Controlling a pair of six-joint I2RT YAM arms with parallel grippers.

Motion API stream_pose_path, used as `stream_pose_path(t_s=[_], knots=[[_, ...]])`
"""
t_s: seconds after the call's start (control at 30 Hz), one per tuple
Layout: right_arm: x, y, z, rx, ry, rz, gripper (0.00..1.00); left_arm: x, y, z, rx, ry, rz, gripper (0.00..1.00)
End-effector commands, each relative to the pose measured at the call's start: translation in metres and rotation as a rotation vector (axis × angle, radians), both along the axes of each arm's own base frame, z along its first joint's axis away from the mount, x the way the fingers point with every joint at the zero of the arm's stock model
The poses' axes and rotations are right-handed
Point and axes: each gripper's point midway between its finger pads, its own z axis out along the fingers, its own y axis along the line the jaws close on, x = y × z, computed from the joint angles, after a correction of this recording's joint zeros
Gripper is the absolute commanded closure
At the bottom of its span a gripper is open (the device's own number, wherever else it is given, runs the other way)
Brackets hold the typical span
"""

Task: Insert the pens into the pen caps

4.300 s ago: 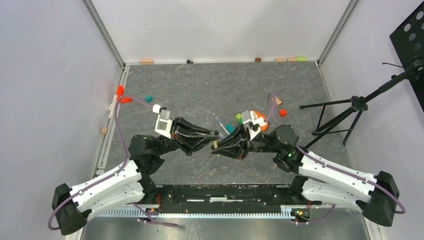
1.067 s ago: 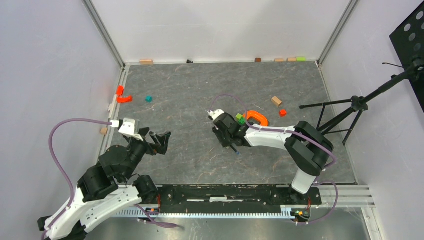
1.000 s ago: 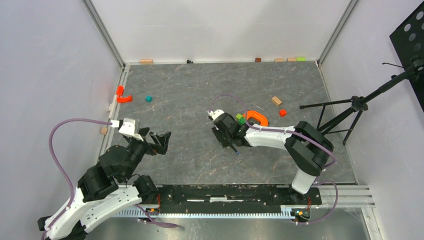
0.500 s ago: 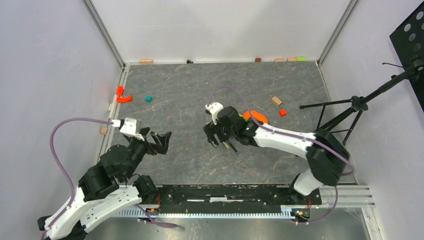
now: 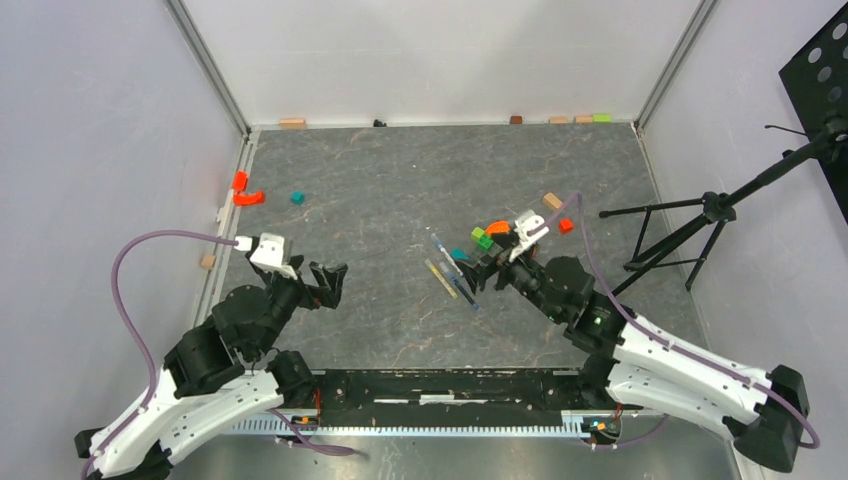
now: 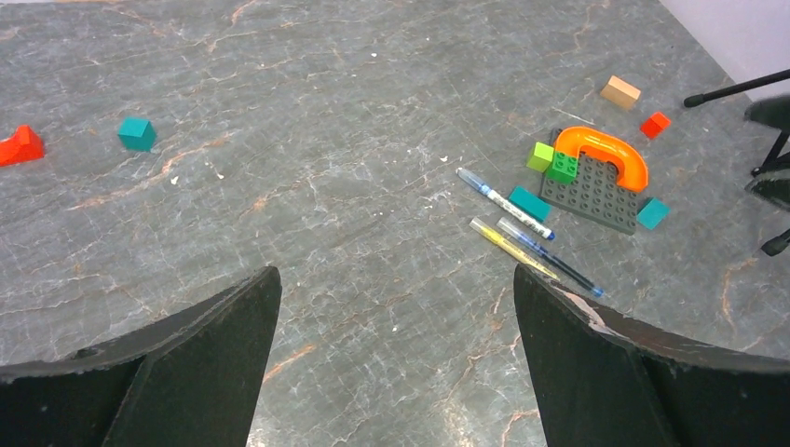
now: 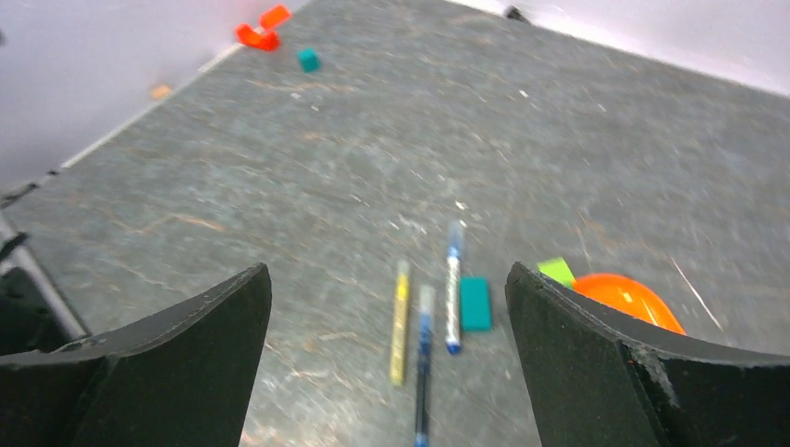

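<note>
**Now three pens (image 7: 423,358) lie just ahead of the wide-open right claw (image 7: 388,270)**

The white-barrelled pen (image 6: 489,192), the yellow pen (image 6: 512,247) and the dark blue pen (image 6: 551,258) lie flat and nearly parallel on the grey surface (image 6: 326,140). They are close together, though I cannot tell whether any touch. Seen from above, their long axes run diagonally from far-left to near-right.

No loose pen caps show anywhere. Each barrel seems to end in a short sleeve at its far tip, so I judge the caps may already be on; the detail is too small to be sure.

A teal block (image 6: 528,202) sits right beside the white-barrelled pen. Beyond it is a grey studded plate (image 6: 596,191) carrying an orange arch (image 6: 606,154).

The right claw has its fingers spread fully and holds nothing. From its own camera the pens lie straight ahead, within the span of the fingers, and point almost directly away. The closing line therefore crosses the barrels.

The left claw (image 6: 396,279) is equally wide and empty. It stands well apart on the pens' other side, with the pens ahead and to its right.

The right arm is clearly nearer, so any coming pick looks like its job. The tight spacing could make singling out one pen awkward.
</note>
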Motion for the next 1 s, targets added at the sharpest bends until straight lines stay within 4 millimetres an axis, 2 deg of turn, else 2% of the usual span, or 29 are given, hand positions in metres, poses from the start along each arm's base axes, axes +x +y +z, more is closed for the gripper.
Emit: stream_pose_path(t_s=[0.0,0.07,0.2,0.97], knots=[[0.005,-0.043,-0.021,0.067,-0.004,-0.183,0.02,0.005,0.002,0.001,0.034,-0.015,0.018,0.0],[0.001,-0.054,-0.031,0.086,0.003,-0.211,0.02,0.005,0.003,0.001,0.034,-0.017,0.025,0.0],[-0.005,-0.064,-0.035,0.119,-0.009,-0.212,0.02,0.006,0.004,-0.001,0.036,-0.017,0.032,0.0],[-0.023,-0.069,-0.018,0.181,-0.051,-0.14,0.02,0.01,0.005,-0.006,0.056,-0.008,0.056,0.0]])
